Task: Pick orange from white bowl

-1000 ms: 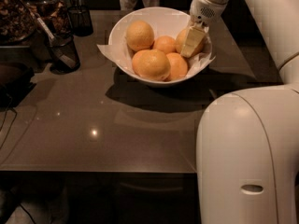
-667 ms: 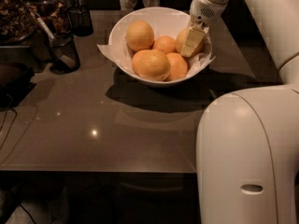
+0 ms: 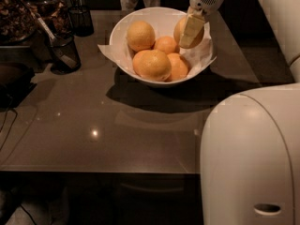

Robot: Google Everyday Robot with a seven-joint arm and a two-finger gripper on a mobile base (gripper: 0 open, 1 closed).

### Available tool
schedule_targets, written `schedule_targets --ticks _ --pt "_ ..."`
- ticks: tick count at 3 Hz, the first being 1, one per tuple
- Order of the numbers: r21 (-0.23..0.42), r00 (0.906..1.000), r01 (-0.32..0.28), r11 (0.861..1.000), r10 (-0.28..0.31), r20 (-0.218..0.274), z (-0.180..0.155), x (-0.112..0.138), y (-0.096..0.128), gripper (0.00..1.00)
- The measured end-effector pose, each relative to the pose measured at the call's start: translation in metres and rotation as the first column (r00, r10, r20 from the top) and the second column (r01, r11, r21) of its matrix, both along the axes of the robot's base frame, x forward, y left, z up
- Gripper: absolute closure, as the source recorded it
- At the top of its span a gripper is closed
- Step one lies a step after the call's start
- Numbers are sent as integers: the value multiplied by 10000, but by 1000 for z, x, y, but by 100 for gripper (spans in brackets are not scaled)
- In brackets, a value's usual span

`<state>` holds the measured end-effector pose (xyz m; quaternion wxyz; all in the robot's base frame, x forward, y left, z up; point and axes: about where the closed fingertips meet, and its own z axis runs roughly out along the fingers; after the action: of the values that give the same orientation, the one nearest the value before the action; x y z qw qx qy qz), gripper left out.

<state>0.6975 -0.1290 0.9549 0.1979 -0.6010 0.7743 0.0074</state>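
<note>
While clamped on the orange (image 3: 199, 37), hand (image 3: 189, 33) at right rear of white bowl (image 3: 123, 62), four other fruit (image 3: 152, 64) inside

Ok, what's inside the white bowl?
The white bowl holds crumpled white paper and five round fruits. The tool covers part of the orange at its right side. The bowl's bottom under them is hidden.

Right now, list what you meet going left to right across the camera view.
Nearer dark mesh cup → pale fruit on the left inside the white bowl → gripper over the bowl's right side, shut on the orange → robot's white body.
</note>
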Motion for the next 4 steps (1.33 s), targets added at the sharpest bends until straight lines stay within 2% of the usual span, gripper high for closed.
schedule_targets --ticks 1,2,3,4 --pt "245 9971 -484 9985 469 603 26 -10 7 100" --pt "328 9975 -438 9985 419 570 24 -6 10 100" --pt "442 9983 -379 9983 359 449 36 -19 19 100" --pt "511 9968 -724 9961 705 378 52 -45 32 100"
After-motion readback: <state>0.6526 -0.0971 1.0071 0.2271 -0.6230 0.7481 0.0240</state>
